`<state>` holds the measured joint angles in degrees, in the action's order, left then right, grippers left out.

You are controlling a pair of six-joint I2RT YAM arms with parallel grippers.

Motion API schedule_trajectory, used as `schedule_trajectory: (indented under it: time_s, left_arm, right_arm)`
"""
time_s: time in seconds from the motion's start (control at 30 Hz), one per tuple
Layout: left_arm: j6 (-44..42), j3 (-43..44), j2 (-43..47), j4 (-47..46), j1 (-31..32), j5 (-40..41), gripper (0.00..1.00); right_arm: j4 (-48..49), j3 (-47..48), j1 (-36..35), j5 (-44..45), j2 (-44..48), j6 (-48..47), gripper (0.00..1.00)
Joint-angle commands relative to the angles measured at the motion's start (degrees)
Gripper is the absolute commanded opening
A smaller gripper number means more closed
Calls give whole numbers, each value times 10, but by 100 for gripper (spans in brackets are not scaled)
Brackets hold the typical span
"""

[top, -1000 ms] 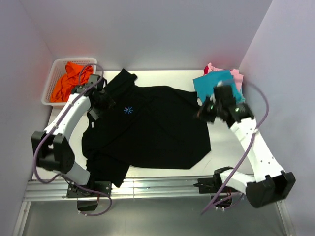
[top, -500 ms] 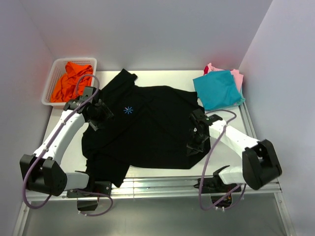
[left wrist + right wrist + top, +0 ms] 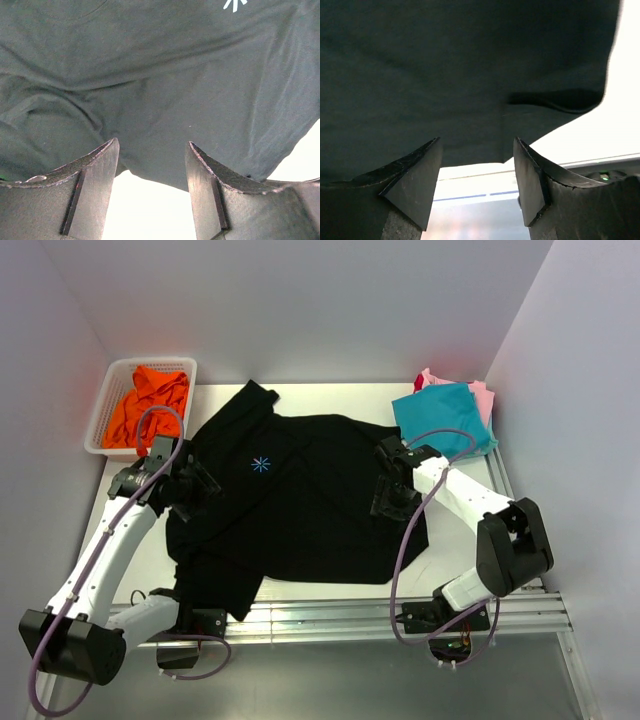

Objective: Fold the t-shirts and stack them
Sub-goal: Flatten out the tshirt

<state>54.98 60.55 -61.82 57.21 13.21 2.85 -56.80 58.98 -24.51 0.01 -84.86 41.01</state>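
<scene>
On the worktop [image 3: 340, 400] the black t-shirt [image 3: 300, 500] is lying spread flat mid-table, and a folded teal tee [image 3: 440, 425] is sitting on a pink tee [image 3: 480, 392] at the far right. The left hand [image 3: 195, 485] and right hand [image 3: 388, 495] are hovering at its side edges, fingers spread, pinching nothing. The fold seems to be just beginning; next, each hand needs to close on an edge.

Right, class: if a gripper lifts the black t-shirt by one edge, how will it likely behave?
The black t-shirt will probably sag limply, not hold shape: soft creases run across it in the left wrist view. Pushed, it would likely bunch rather than slide whole, as its near right corner is already folded over. It seems light: thin cloth lying flat.
</scene>
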Motion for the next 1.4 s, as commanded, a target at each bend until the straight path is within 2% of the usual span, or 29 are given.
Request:
schedule_trajectory:
  time_s: [0.0, 0.2, 0.4, 1.13, 1.37]
  left_arm:
    - [7, -11, 19, 6, 2, -3, 61]
    - [2, -14, 20, 4, 2, -2, 61]
    - [-8, -1, 7, 6, 2, -5, 59]
    - [-27, 11, -1, 19, 2, 0, 59]
    - [-33, 15, -3, 20, 1, 7, 59]
  right_arm:
    - [-33, 4, 21, 62, 0, -2, 66]
    - [-11, -53, 39, 64, 29, 4, 60]
    - [46, -107, 39, 52, 10, 12, 56]
    - [96, -106, 39, 52, -53, 12, 50]
    - [79, -100, 39, 67, -51, 14, 21]
